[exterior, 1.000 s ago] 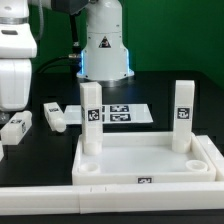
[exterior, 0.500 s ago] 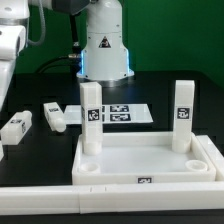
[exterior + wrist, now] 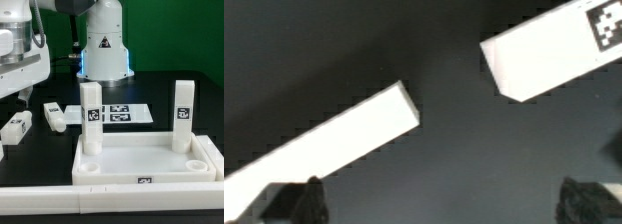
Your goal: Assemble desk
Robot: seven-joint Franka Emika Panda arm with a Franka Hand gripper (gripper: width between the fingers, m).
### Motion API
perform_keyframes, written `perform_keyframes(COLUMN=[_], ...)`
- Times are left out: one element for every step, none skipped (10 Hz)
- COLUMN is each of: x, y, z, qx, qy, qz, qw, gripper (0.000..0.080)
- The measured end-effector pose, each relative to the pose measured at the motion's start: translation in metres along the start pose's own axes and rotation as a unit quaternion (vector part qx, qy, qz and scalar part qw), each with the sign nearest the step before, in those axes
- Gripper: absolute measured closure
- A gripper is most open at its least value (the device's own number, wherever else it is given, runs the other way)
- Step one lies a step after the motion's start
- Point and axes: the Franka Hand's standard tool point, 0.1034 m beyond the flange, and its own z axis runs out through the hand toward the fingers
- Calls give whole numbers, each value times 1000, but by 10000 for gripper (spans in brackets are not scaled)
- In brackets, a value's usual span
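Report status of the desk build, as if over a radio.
Tool open, empty, over two loose legs. Desk panel: two upright legs at far corners, near sockets bare. Nothing blocking.

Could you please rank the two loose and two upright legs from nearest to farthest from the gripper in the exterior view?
From the gripper, by the exterior view's sides:
1. Outer loose leg, far left.
2. Inner loose leg, beside the panel.
3. Left upright leg, in the panel.
4. Right upright leg, far right.

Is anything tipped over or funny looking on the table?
Two legs lie flat on the table at the exterior view's left, while two others stand upright in the panel's far corners. They seem just not fitted yet; nothing looks broken.
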Motion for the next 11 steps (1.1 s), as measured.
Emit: perform_keyframes(x=[-1, -5, -5, -3, 4, 5, 7, 5, -3, -4, -1], y=[-2, -6, -11, -8, -6, -9, -10, -13, -18, -22, -17], z=[1, 6, 10, 7, 3, 5, 6, 9, 16, 17, 15], qx=[6, 21, 38, 35, 17, 24, 28, 45, 76, 107, 117], qy=[6, 17, 21, 28, 42, 41, 42, 42, 34, 14, 10], qz=[66, 189, 268, 280, 283, 310, 347, 392, 444, 464, 462], qw=[998, 982, 963, 959, 958, 949, 936, 918, 892, 879, 879], gripper=[151, 151, 151, 151, 151, 151, 151, 151, 151, 151, 151])
